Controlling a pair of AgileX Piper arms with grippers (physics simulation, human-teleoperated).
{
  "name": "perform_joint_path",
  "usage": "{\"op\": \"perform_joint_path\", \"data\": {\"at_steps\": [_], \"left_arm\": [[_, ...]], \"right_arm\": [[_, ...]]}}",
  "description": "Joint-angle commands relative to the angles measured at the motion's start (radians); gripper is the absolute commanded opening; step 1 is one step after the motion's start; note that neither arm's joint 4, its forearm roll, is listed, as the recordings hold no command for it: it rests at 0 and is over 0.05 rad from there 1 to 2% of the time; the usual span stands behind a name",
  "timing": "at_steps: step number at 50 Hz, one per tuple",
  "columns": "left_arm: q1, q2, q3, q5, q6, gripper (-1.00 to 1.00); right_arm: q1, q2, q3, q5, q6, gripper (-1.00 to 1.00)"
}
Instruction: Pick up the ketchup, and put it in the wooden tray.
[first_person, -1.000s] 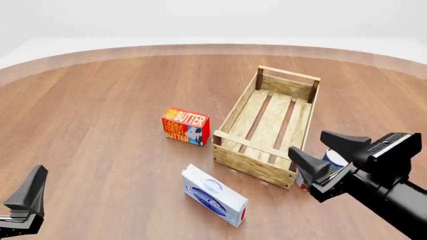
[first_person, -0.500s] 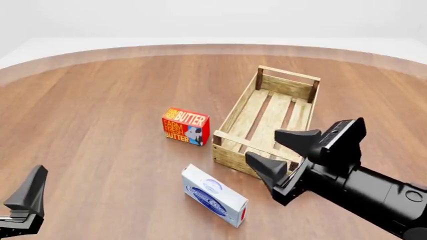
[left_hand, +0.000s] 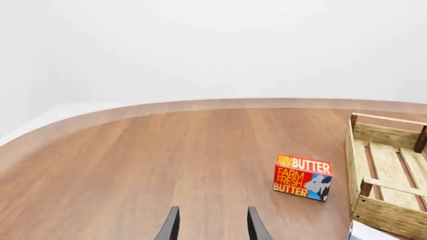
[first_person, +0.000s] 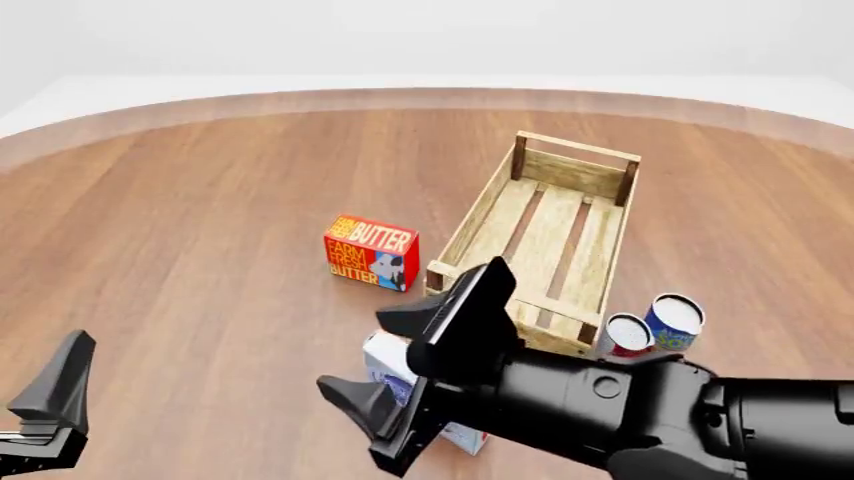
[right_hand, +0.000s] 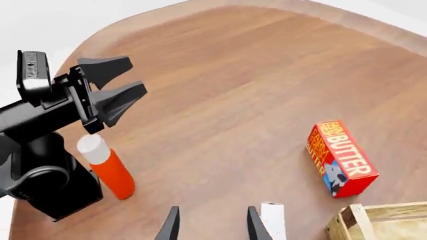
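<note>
The ketchup (right_hand: 107, 170), a slim red-orange bottle with a white cap, shows only in the right wrist view. It stands upright beside the left arm's black base, below the left gripper (right_hand: 137, 75), which is open and empty. The front view does not show it. My right gripper (first_person: 394, 360) is open and empty, reaching left over the table's near middle, well apart from the bottle; its fingertips (right_hand: 172, 225) show in the right wrist view. The wooden tray (first_person: 461, 235) lies right of centre, empty. My left gripper (first_person: 47, 425) sits at the lower left.
A red butter box (first_person: 371, 252) stands left of the tray. A white box (first_person: 387, 362) lies in front of the tray, partly under my right arm. A red-and-white can (first_person: 625, 335) and a blue can (first_person: 674, 320) stand by the tray's near right corner.
My right arm has swung left across the tray's near end and now hangs over the white box, uncovering the two cans. The left arm has not moved.
</note>
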Motion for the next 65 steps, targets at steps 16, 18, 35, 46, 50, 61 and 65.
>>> {"op": "perform_joint_path", "data": {"at_steps": [16,18,35,46,50,61,65], "left_arm": [[0.000,0.000,0.000,0.000,0.000,1.00],[0.000,0.000,0.000,0.000,0.000,1.00],[0.000,0.000,0.000,0.000,0.000,1.00],[0.000,0.000,0.000,0.000,0.000,1.00],[0.000,0.000,0.000,0.000,0.000,1.00],[0.000,0.000,0.000,0.000,0.000,1.00],[0.000,0.000,0.000,0.000,0.000,1.00]], "right_arm": [[0.168,0.217,-0.160,-0.008,0.011,1.00],[0.178,0.236,-0.176,-0.007,0.010,1.00],[0.266,0.359,-0.305,0.023,-0.007,1.00],[0.299,0.434,-0.376,0.041,-0.036,1.00],[0.307,0.460,-0.405,0.049,-0.049,1.00],[0.317,0.514,-0.451,0.063,-0.062,1.00],[0.322,0.533,-0.474,0.072,-0.066,1.00]]}}
